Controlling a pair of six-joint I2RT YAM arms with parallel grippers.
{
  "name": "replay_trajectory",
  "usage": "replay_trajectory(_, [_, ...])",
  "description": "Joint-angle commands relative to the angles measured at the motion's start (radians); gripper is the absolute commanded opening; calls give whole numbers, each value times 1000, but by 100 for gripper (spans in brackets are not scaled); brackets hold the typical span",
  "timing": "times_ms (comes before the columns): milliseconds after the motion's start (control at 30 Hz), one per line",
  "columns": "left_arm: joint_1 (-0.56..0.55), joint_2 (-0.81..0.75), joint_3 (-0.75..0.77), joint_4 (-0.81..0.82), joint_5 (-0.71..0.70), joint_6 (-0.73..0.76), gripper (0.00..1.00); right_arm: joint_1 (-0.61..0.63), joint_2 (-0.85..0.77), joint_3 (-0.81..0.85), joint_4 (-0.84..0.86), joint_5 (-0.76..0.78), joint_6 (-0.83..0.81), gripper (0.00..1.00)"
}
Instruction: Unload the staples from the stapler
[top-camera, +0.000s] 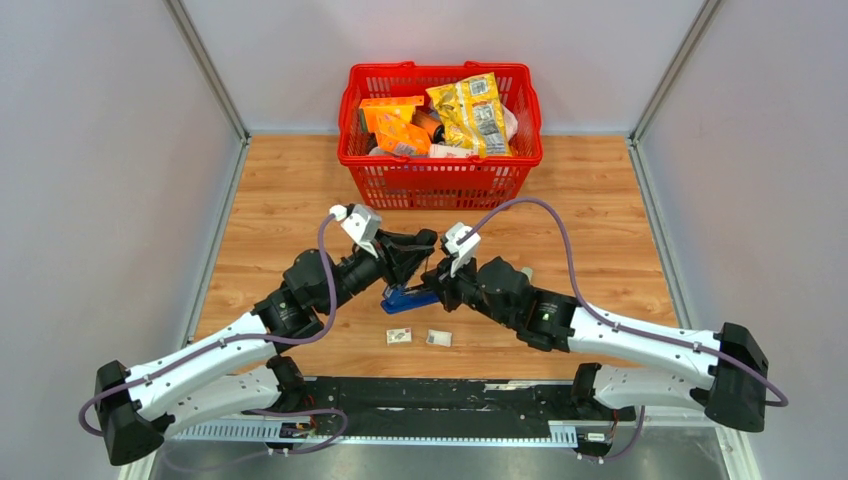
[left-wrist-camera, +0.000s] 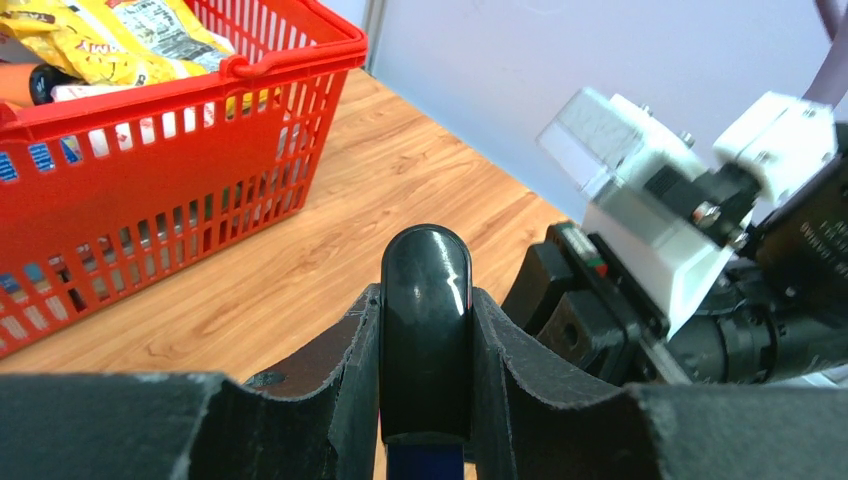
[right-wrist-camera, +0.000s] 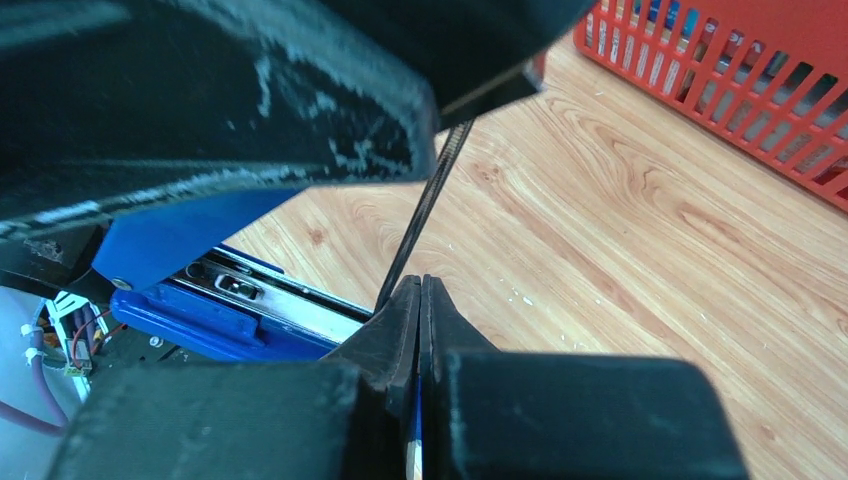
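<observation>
The left tool (left-wrist-camera: 425, 340) was closed on the black top end of the stapler (left-wrist-camera: 425, 270), one finger on each side. The stapler sat between the two tools at mid-desk. It was held clear of the desk (right-wrist-camera: 620, 250).

The fingers of the right tool (right-wrist-camera: 420, 290) were pressed together, with a thin dark strip (right-wrist-camera: 425, 210) meeting their tips. Whether the strip was pinched could not be told. Just behind, the blue body was hinged open and the metal magazine rail (right-wrist-camera: 280, 300) was exposed. No staples could be made out.

Hazards, as judged:
- The stapler was gripped at one end only. A sideways pull by the right tool could twist it out of the left fingers.
- Released staples could scatter across the desk.
- The wrists were close together, so a large move could bring them into contact.

The red basket (left-wrist-camera: 200, 130) stood beyond, well apart.
</observation>
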Motion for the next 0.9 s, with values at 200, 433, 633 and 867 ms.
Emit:
replay_trajectory(200, [0, -4, 100, 240, -89, -1, 0, 5, 46, -81, 159, -35, 26, 0])
replay_trajectory(433, [0, 20, 102, 264, -146, 27, 0, 5, 102, -88, 256, -61, 34, 0])
replay_trajectory(633, [0, 53, 108, 307, -181, 65, 0, 5, 159, -90, 341, -107, 37, 0])
replay_trajectory(867, [11, 138, 133, 324, -218, 104, 0, -13, 205, -105, 461, -146, 23, 0])
